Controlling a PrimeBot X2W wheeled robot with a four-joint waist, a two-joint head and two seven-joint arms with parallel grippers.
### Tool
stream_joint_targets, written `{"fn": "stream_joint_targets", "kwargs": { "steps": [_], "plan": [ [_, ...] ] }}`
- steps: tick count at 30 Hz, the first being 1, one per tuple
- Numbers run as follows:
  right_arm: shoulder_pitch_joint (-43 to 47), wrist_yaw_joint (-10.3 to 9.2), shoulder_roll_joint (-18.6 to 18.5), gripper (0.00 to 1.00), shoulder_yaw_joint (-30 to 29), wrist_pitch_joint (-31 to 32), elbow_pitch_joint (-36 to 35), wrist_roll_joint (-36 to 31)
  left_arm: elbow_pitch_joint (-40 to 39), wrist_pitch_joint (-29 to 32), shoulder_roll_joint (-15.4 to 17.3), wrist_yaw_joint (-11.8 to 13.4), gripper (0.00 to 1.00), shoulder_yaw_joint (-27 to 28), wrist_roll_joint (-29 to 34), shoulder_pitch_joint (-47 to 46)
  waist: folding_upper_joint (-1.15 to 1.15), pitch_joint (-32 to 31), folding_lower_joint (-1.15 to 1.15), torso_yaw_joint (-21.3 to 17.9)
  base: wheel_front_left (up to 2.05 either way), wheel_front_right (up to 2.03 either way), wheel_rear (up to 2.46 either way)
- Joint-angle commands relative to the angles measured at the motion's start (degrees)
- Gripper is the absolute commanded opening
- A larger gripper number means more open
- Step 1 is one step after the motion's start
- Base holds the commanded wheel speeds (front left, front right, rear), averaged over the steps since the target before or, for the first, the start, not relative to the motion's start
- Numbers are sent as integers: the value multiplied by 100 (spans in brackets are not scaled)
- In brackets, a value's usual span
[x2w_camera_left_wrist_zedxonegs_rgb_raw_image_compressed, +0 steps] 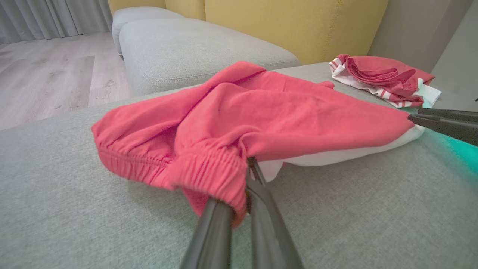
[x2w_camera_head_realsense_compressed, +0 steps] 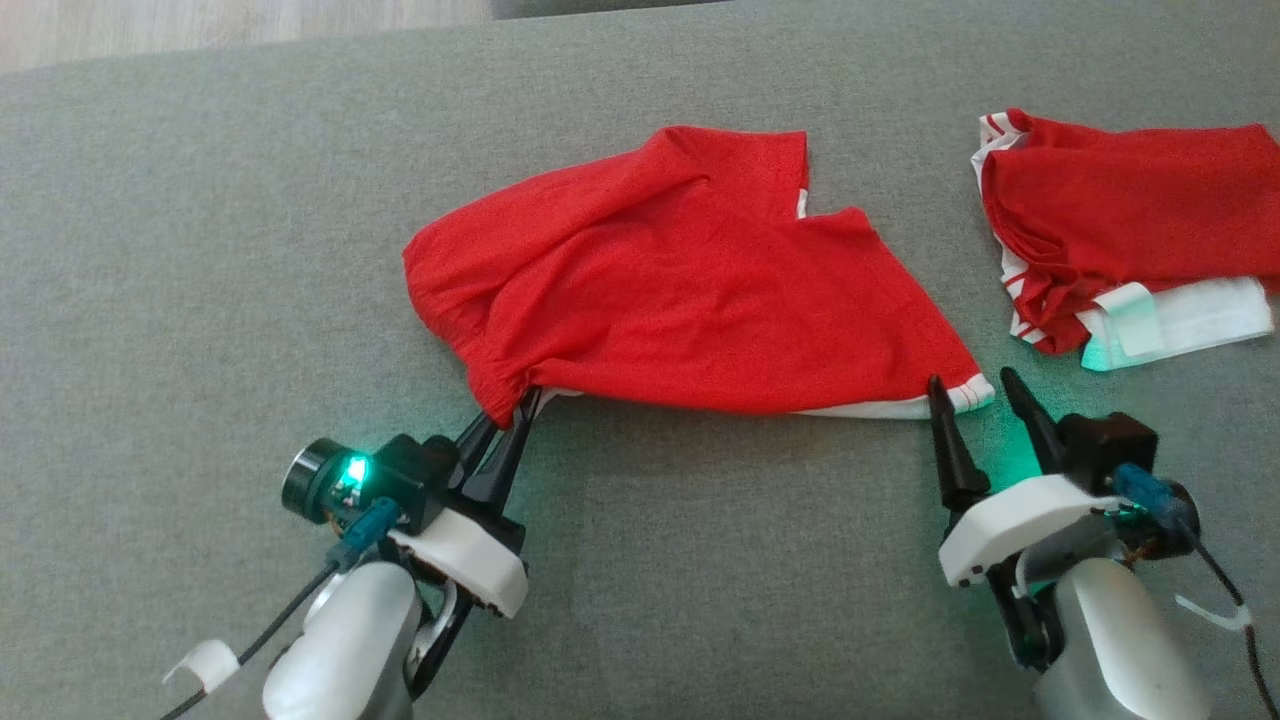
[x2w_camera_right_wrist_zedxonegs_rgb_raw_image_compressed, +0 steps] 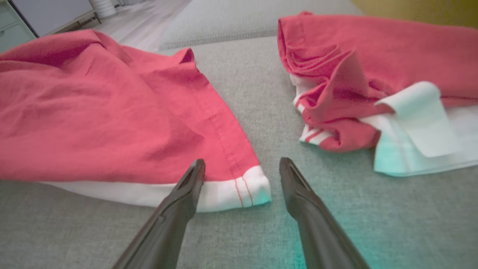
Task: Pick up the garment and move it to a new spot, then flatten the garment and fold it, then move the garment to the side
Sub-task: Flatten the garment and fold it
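Where its gathered waistband (x2w_camera_left_wrist_zedxonegs_rgb_raw_image_compressed: 201,170) puckers, the red garment (x2w_camera_head_realsense_compressed: 680,290) lies rumpled.

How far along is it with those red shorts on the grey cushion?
Early on. The red shorts lie rumpled on the cushion, not folded. In hand: the left tool pinches the waistband, the right tool stands open at the white hem corner. Left: flattening, folding, moving them aside.

- A grey fabric cushion (x2w_camera_head_realsense_compressed: 200,250), wide and flat, carries both cloths.
- A red garment (x2w_camera_head_realsense_compressed: 680,290) lies rumpled across its middle.
- A red-and-white garment (x2w_camera_head_realsense_compressed: 1130,220) lies bunched at the far right, apart from the first.
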Motion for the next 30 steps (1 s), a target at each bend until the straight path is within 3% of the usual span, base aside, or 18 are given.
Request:
{"fn": "stream_joint_targets", "kwargs": {
  "steps": [1,11,12,13,15,16,23,30],
  "plan": [
    [-140,-5,-10,100,169,50,-46,-44,-212,24,145,23,0,132,-46,-54,0,4,0,15,0,0,0],
    [-261,-5,-10,100,381,227,321,-40,-322,149,227,76,0,90,-93,-11,0,-27,0,15,0,0,0],
    [-267,-5,-10,92,400,214,327,-48,-326,159,236,81,0,88,-101,-6,0,-36,0,12,0,0,0],
    [-275,-5,-10,75,412,188,321,-59,-330,168,243,87,0,85,-107,-1,0,-45,0,8,0,0,0],
    [-290,-5,-10,16,427,136,295,-63,-339,190,257,102,0,80,-118,9,0,-61,0,-1,0,0,0],
    [-297,-5,-10,0,435,94,269,-64,-339,205,265,112,0,79,-124,13,0,-69,0,-6,0,0,0],
    [-462,-5,-10,0,435,-201,-217,-60,-371,413,412,158,0,97,-149,-46,0,-159,0,-56,0,0,0],
    [-968,-5,-32,0,658,-74,-1013,198,-771,888,729,52,0,119,-305,-524,0,-349,0,-41,0,0,0]
  ]
}}
